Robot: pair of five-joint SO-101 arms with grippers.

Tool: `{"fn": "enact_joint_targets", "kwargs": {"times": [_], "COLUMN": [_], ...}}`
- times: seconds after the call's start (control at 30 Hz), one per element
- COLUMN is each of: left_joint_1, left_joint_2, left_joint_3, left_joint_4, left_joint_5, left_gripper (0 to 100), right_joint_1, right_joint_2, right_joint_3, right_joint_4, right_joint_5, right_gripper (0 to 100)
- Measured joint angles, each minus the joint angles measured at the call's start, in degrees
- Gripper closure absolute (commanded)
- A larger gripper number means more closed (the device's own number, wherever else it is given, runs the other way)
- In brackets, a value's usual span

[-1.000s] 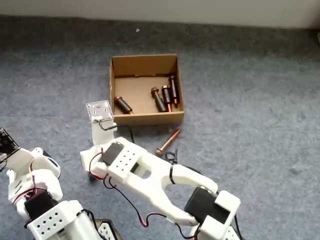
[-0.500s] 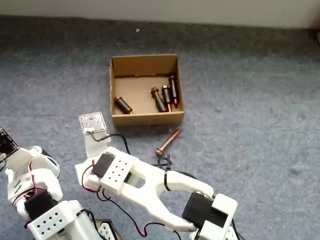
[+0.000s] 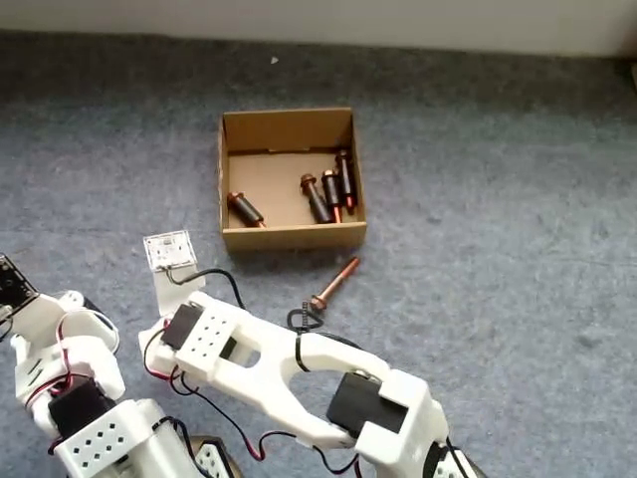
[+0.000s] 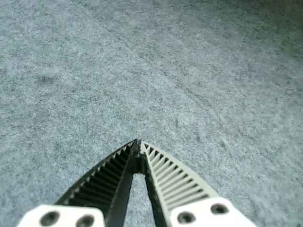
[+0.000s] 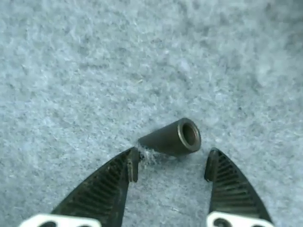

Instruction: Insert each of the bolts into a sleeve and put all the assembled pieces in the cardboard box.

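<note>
A dull dark metal sleeve (image 5: 168, 138) and coppery bolt (image 3: 334, 284) lie on fuzzy carpet (image 3: 498, 249).

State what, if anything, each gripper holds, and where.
Nothing is held. The left gripper is shut empty; the right gripper is open, a sleeve lying on the carpet at its tips.

Grey carpet (image 3: 498, 249) bearing an open cardboard box (image 3: 294, 237); a copper-coloured bolt (image 3: 334, 283) lies loose just near of its right corner; a dark sleeve (image 5: 173, 138) lies on its side.
</note>
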Motion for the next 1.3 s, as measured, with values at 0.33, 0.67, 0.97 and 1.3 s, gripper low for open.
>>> {"fn": "enact_joint_targets", "kwargs": {"times": [0.33, 0.67, 0.97, 1.3], "left_joint_1": [0.0, 0.0, 0.0, 0.0], "left_joint_2": [0.0, 0.0, 0.0, 0.0], "left_joint_3": [0.0, 0.0, 0.0, 0.0], "left_joint_4": [0.0, 0.0, -0.7, -0.79], "left_joint_5": [0.0, 0.0, 0.0, 0.0], "left_gripper": [99, 99, 99, 99], "right_joint_1": [5.19, 6.42, 6.68, 6.77], "right_joint_2": [1.14, 1.14, 1.14, 2.64], "right_joint_3": [-0.44, -0.79, -0.26, -0.7], "right_joint_4": [1.85, 5.27, 4.57, 3.52], "right_joint_5": [-0.18, -0.09, 1.49, 3.16], "right_gripper": [78.3, 78.3, 78.3, 78.3]}}
